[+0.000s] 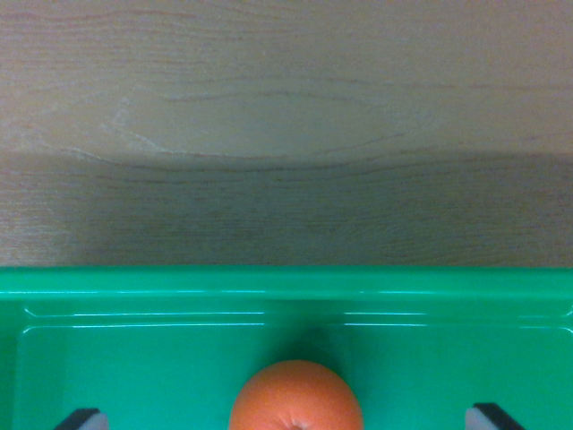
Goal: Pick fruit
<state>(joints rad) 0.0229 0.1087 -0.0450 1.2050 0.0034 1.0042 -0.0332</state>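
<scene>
Carefully, I'd keep the hand (286, 421), its dark fingertips (82, 419) spread wide apart, centred over the round orange fruit (296, 396) lying in the glossy green plastic tray (286, 285) on the pale wooden surface (269, 116), descending straight before closing.

A tabletop test setup, prob. a lab or office, is being suggested here, though the room itself is not being shown & the type can't be fixed w/ certainty. A pale wood-grain laminate table (286, 116) is being seen across the upper half, w/ a bright green plastic tray (286, 283) being rested on it at the bottom. An orange fruit (295, 394) is being held in the tray, approx. centred.
</scene>
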